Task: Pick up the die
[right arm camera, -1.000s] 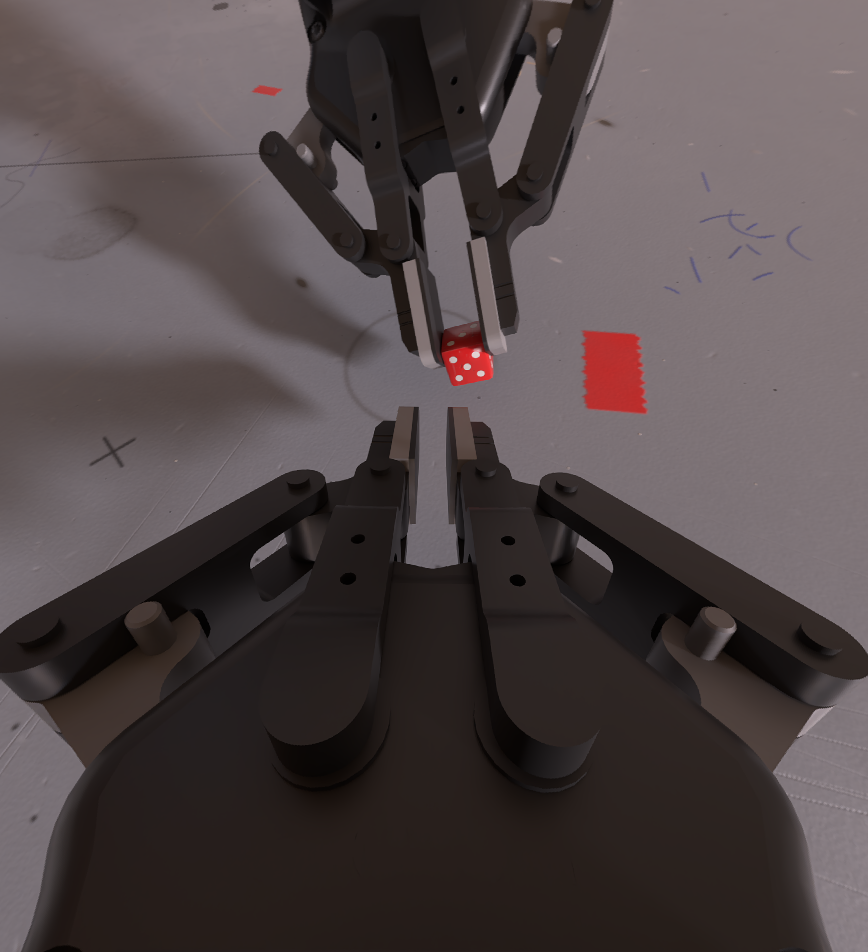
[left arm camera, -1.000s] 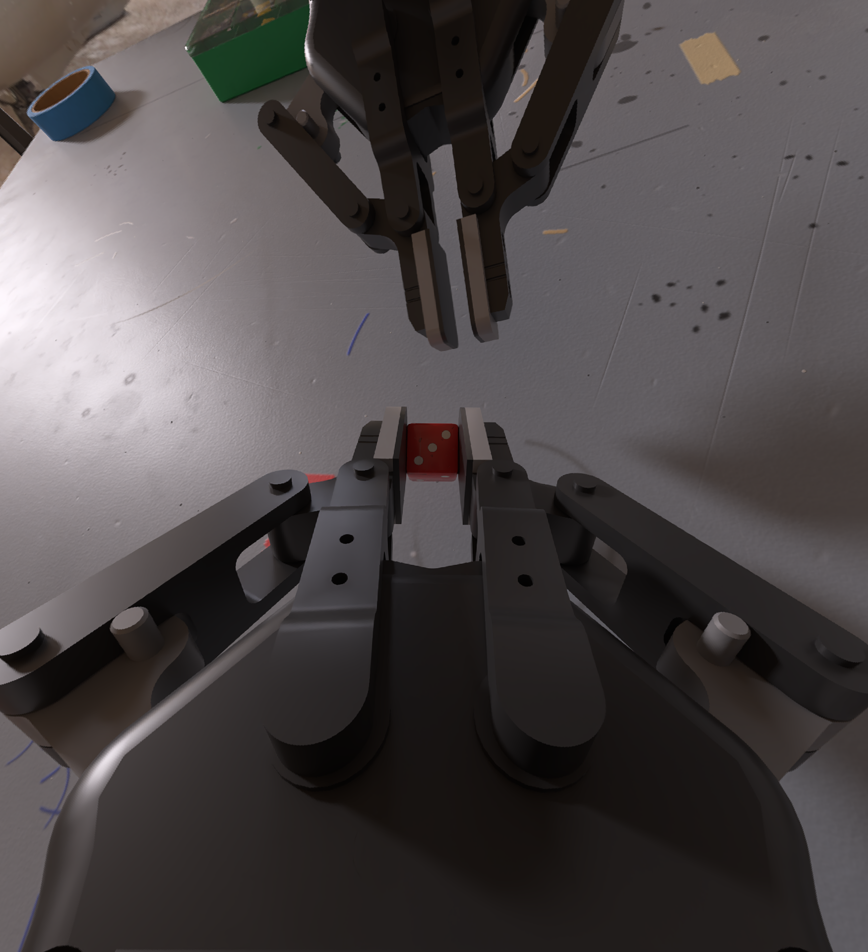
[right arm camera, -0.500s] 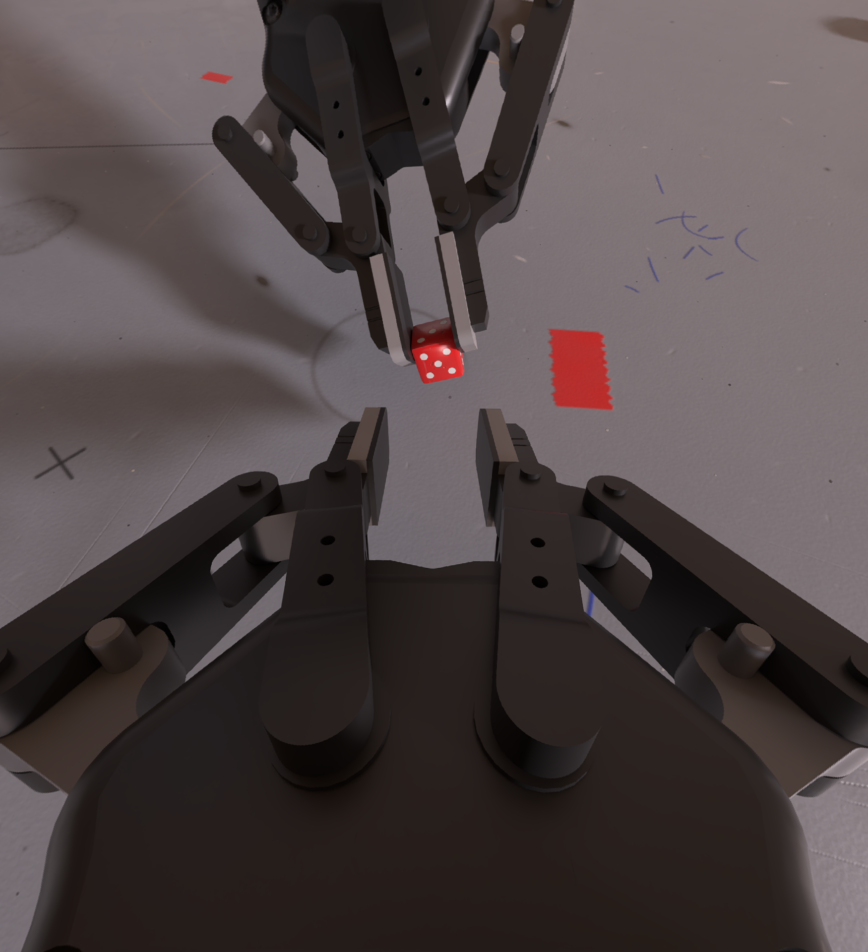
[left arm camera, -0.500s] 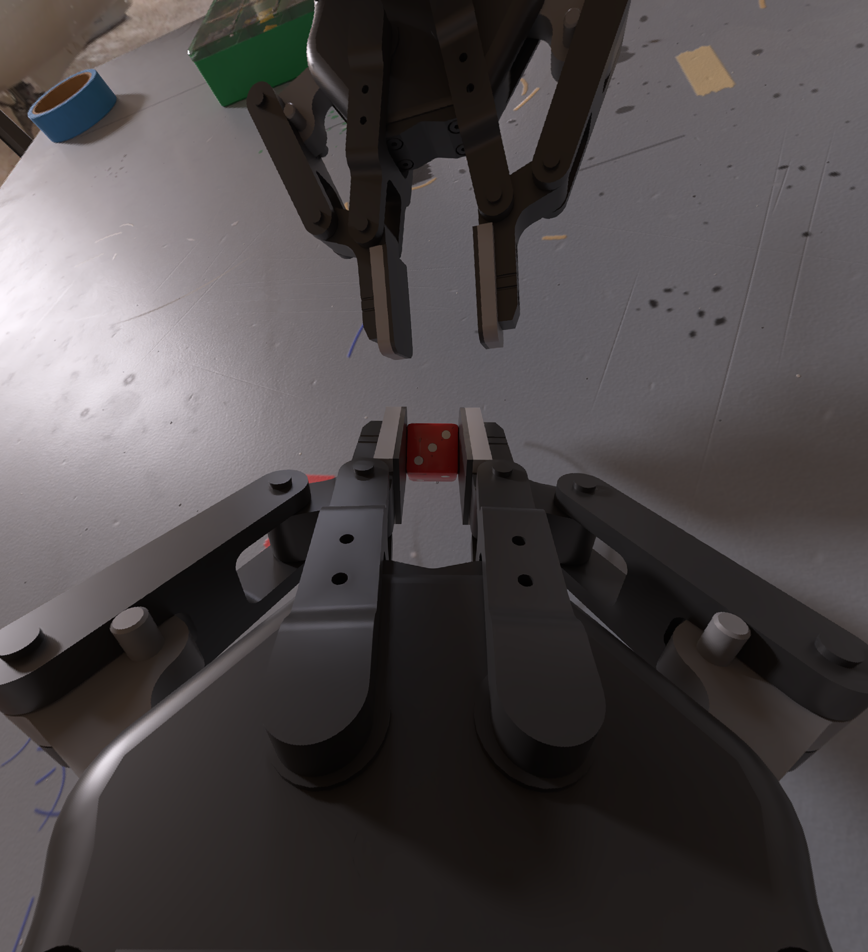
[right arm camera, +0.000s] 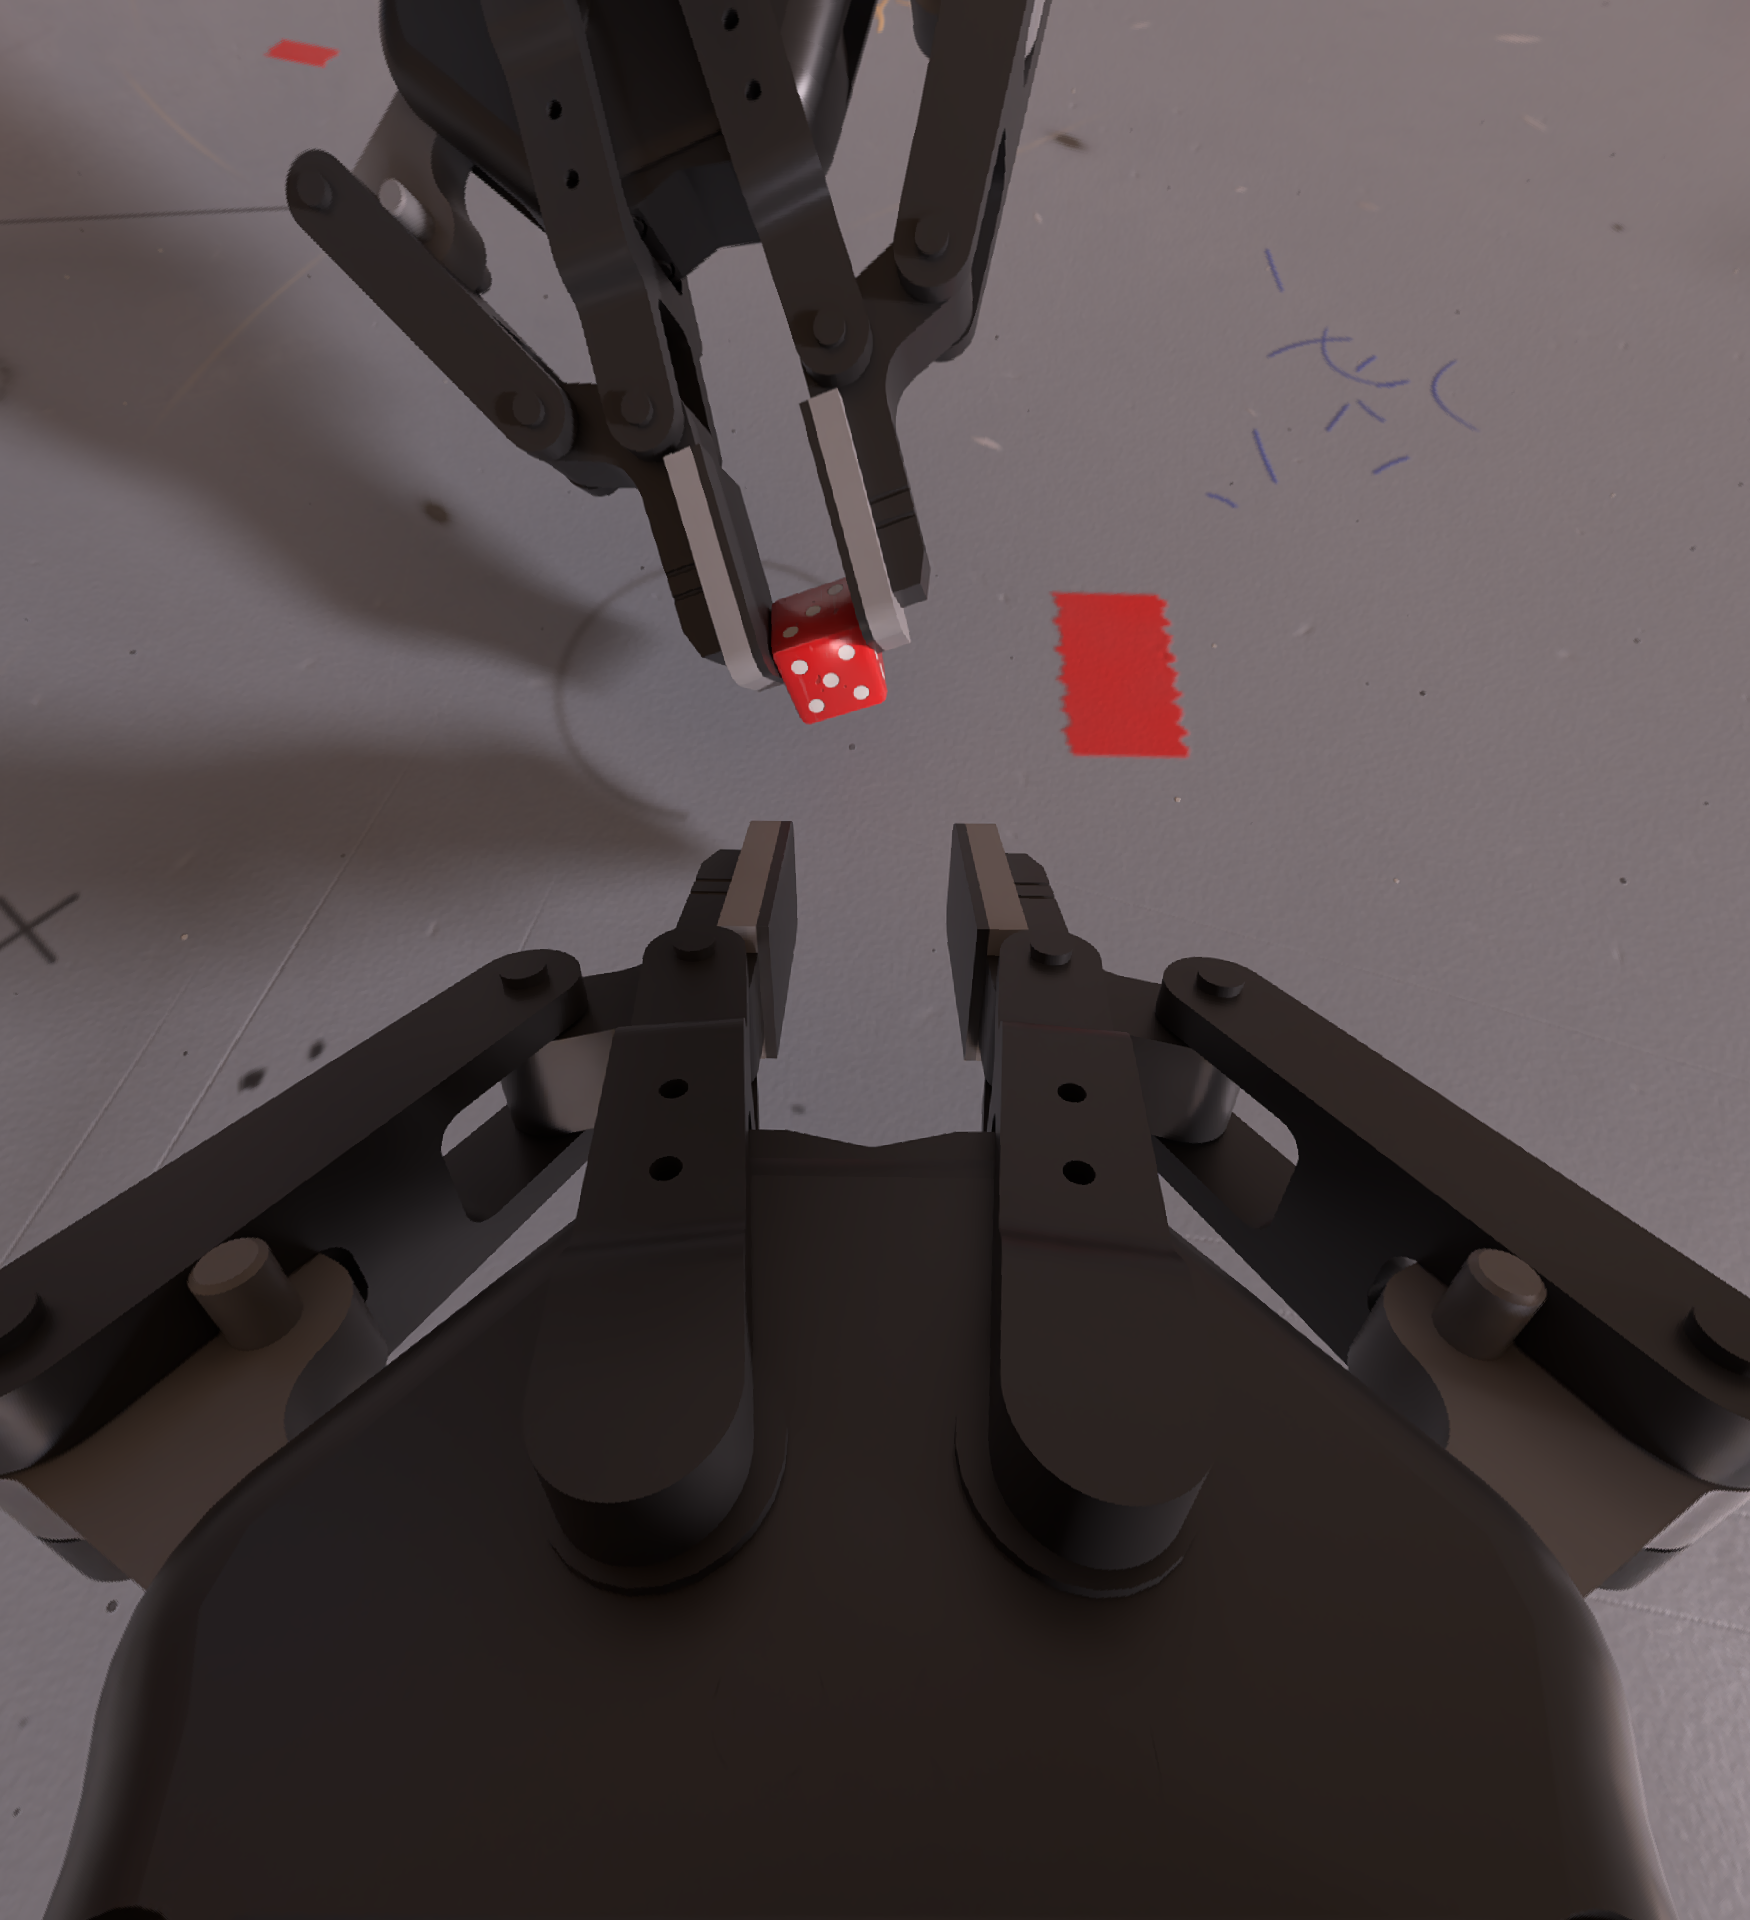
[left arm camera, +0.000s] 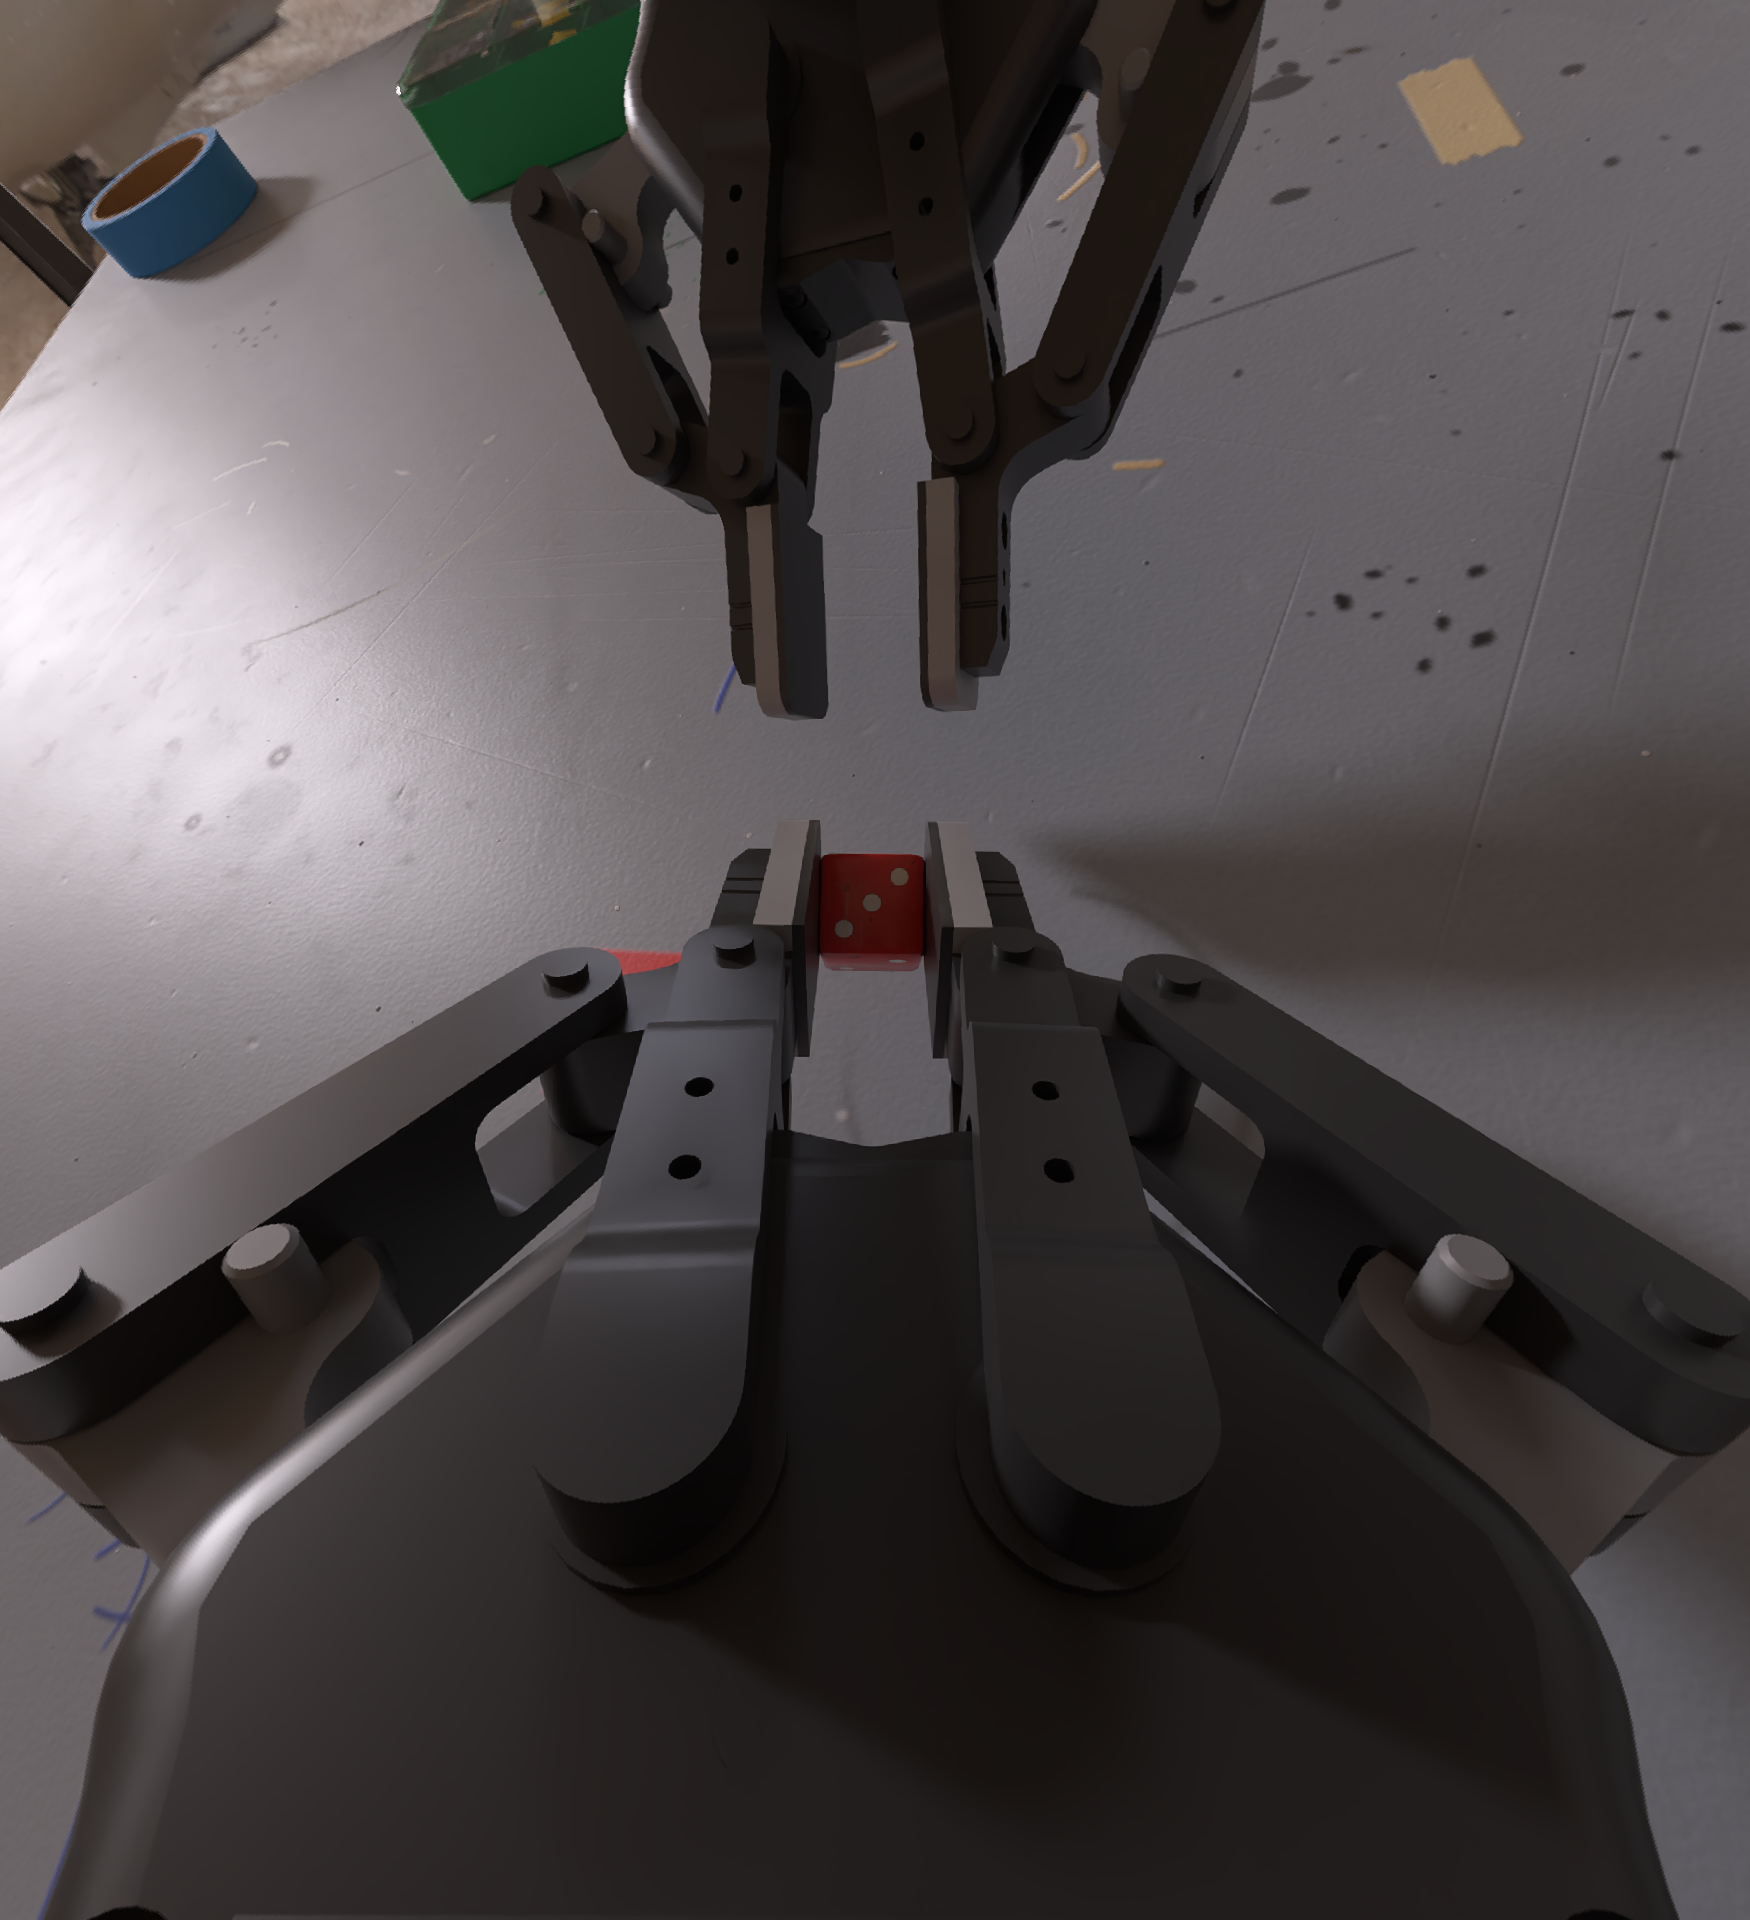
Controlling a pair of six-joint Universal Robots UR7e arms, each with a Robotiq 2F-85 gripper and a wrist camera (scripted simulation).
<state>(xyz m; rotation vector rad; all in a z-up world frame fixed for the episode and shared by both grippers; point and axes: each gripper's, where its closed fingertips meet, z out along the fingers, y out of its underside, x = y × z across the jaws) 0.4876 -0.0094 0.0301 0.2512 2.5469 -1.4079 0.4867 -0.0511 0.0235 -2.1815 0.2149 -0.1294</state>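
While the left gripper (left arm camera: 872,878) clamps the red die (left arm camera: 872,914) between its pad tips, both pads pressed against opposite faces, the cube hangs clear above the grey table (left arm camera: 331,644). Facing it nose to nose, the right gripper (right arm camera: 872,868) points at the die with its fingers parted and empty. A blue tape roll (left arm camera: 170,203) and green box (left arm camera: 518,114) sit far off.

The left claw (right arm camera: 817,634) pinches the red die (right arm camera: 829,670) above the grey table (right arm camera: 1473,831); the right claw (right arm camera: 871,883) gapes.
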